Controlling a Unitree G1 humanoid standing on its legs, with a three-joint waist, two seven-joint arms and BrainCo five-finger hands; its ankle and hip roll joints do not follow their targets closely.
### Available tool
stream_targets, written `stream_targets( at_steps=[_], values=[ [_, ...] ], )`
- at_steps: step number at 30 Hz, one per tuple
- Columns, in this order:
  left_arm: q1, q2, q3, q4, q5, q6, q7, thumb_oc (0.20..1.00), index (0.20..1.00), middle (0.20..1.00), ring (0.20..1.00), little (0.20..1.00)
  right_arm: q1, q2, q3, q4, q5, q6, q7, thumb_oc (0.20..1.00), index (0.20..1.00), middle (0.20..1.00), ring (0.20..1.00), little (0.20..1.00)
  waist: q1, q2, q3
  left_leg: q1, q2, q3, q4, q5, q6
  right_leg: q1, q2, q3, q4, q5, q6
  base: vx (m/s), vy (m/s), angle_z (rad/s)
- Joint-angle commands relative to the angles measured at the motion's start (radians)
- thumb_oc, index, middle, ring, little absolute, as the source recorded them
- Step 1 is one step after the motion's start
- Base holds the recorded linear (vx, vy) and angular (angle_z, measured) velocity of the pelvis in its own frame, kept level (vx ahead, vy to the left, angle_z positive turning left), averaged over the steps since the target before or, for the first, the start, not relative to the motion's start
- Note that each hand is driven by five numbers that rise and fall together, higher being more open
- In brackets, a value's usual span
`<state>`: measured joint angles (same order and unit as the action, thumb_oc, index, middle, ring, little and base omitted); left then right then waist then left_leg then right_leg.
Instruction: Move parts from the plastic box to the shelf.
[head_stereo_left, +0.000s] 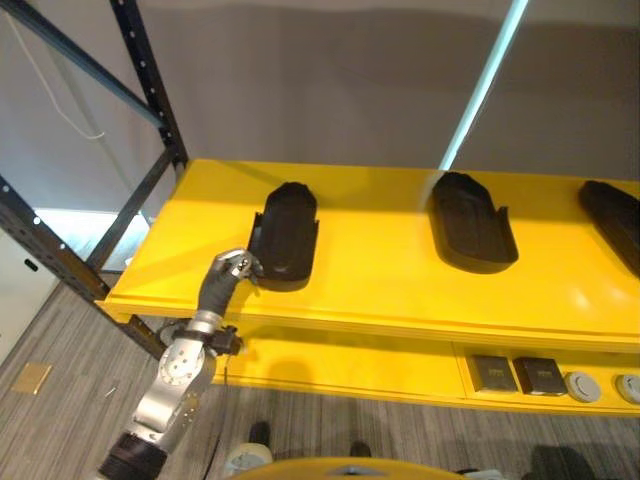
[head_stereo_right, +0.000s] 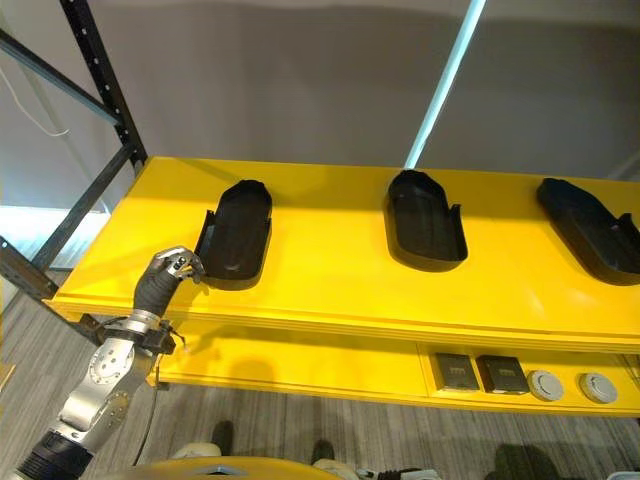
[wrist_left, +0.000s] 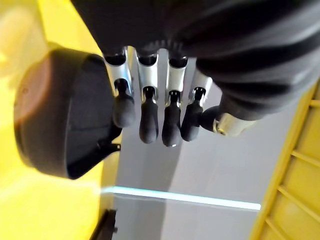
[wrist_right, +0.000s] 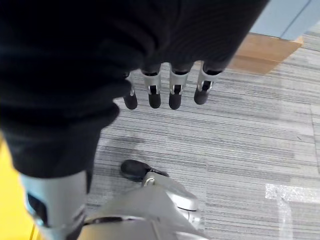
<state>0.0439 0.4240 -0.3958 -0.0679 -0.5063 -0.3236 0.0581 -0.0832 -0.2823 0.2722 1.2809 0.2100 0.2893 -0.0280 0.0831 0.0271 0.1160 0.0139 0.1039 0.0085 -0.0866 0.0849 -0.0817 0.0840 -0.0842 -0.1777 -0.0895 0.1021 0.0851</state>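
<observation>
Three black moulded parts lie on the yellow shelf: one at the left, one in the middle and one at the right edge. My left hand hovers at the shelf's front edge, just beside the near end of the left part. In the left wrist view its fingers hang relaxed and hold nothing, with the black part close beside them. My right hand hangs low over the grey carpet, its fingers relaxed and empty.
A lower yellow level carries two small black boxes and round white discs. A dark metal rack upright with diagonal braces stands at the shelf's left end. A cardboard piece lies on the carpet.
</observation>
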Motion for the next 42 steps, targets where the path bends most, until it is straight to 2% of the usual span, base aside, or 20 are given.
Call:
stream_targets(
  at_steps=[1, 3, 9, 11, 17, 19, 27, 33, 36, 42],
  values=[
    [-0.095, 0.026, 0.019, -0.055, 0.058, -0.140, -0.044, 0.200, 0.200, 0.200, 0.200, 0.200, -0.074, 0.000, 0.026, 0.060, 0.126, 0.048, -0.009, 1.000, 1.000, 1.000, 1.000, 1.000, 0.005, 0.009, 0.068, 0.035, -0.003, 0.016, -0.001, -0.044, -0.001, 0.064, -0.020, -0.022, 0.016, -0.096, -0.014, -0.08, 0.010, 0.25],
    [-0.070, 0.050, 0.003, -0.059, 0.075, -0.142, -0.047, 0.200, 0.200, 0.200, 0.200, 0.200, -0.081, -0.005, 0.011, 0.071, 0.171, 0.050, -0.012, 1.000, 1.000, 1.000, 1.000, 1.000, 0.017, 0.017, 0.079, 0.027, -0.005, 0.007, -0.001, -0.039, -0.003, 0.057, -0.021, -0.033, 0.020, -0.096, -0.016, -0.08, 0.022, 0.08],
    [-0.027, 0.094, -0.025, -0.044, 0.038, -0.140, -0.101, 0.200, 0.200, 0.200, 0.200, 0.200, -0.088, -0.024, 0.000, 0.072, 0.173, 0.034, -0.004, 1.000, 1.000, 1.000, 1.000, 1.000, 0.032, 0.033, 0.094, 0.013, -0.011, -0.006, -0.001, -0.032, -0.005, 0.044, -0.027, -0.055, 0.020, -0.092, -0.014, -0.03, 0.021, 0.18],
    [-0.012, 0.096, -0.043, -0.020, 0.021, -0.125, -0.114, 0.200, 0.200, 0.200, 0.200, 0.200, -0.081, -0.029, -0.003, 0.071, 0.167, 0.027, -0.002, 1.000, 1.000, 1.000, 1.000, 1.000, 0.031, 0.036, 0.095, 0.006, -0.013, -0.005, -0.001, -0.031, -0.007, 0.040, -0.026, -0.059, 0.016, -0.089, -0.012, 0.02, -0.002, 0.03],
    [-0.012, 0.092, -0.078, 0.019, -0.006, -0.145, -0.117, 0.200, 0.200, 0.200, 0.200, 0.200, -0.071, -0.029, -0.016, 0.072, 0.221, 0.031, -0.012, 1.000, 1.000, 1.000, 1.000, 1.000, 0.014, 0.043, 0.107, -0.002, -0.013, 0.007, -0.001, -0.027, -0.008, 0.023, -0.027, -0.048, 0.015, -0.079, -0.008, 0.06, -0.006, -0.03],
    [-0.017, 0.088, -0.081, 0.023, -0.002, -0.161, -0.096, 0.200, 0.200, 0.200, 0.200, 0.200, -0.066, -0.031, -0.022, 0.074, 0.224, 0.026, -0.011, 1.000, 1.000, 1.000, 1.000, 1.000, 0.006, 0.044, 0.113, -0.004, -0.013, 0.009, -0.001, -0.029, -0.007, 0.017, -0.027, -0.041, 0.014, -0.076, -0.007, 0.06, -0.016, -0.08],
    [-0.049, 0.071, -0.074, 0.020, 0.026, -0.161, -0.022, 0.200, 0.200, 0.200, 0.200, 0.200, -0.040, -0.026, -0.018, 0.060, 0.193, 0.018, -0.016, 1.000, 1.000, 1.000, 1.000, 1.000, -0.024, 0.041, 0.129, -0.010, -0.007, 0.026, -0.001, -0.032, -0.007, -0.008, -0.026, -0.015, 0.010, -0.068, -0.004, 0.06, -0.009, -0.08],
    [-0.096, 0.066, -0.081, 0.029, 0.039, -0.135, 0.023, 0.200, 0.200, 0.200, 0.200, 0.200, -0.045, -0.036, -0.004, 0.038, 0.177, 0.023, -0.017, 1.000, 1.000, 1.000, 1.000, 1.000, -0.049, 0.043, 0.158, -0.025, -0.004, 0.031, -0.001, -0.031, -0.006, -0.037, -0.024, 0.011, 0.009, -0.062, -0.004, 0.02, -0.005, -0.10],
    [-0.119, 0.049, -0.078, 0.044, -0.005, -0.118, 0.056, 0.200, 0.200, 0.200, 0.200, 0.200, -0.037, -0.034, 0.007, 0.027, 0.169, 0.018, -0.027, 1.000, 1.000, 1.000, 1.000, 1.000, -0.065, 0.041, 0.164, -0.026, -0.001, 0.037, -0.001, -0.032, -0.006, -0.044, -0.021, 0.028, 0.008, -0.060, -0.003, 0.07, -0.008, -0.06],
    [-0.148, 0.023, -0.058, 0.058, 0.023, -0.113, 0.138, 0.200, 0.200, 0.200, 0.200, 0.200, -0.017, -0.030, 0.010, 0.013, 0.151, 0.015, -0.024, 1.000, 1.000, 1.000, 1.000, 1.000, -0.085, 0.033, 0.168, -0.021, 0.003, 0.043, -0.001, -0.032, -0.005, -0.046, -0.014, 0.047, 0.010, -0.061, -0.005, 0.05, -0.010, -0.10]
  ],
)
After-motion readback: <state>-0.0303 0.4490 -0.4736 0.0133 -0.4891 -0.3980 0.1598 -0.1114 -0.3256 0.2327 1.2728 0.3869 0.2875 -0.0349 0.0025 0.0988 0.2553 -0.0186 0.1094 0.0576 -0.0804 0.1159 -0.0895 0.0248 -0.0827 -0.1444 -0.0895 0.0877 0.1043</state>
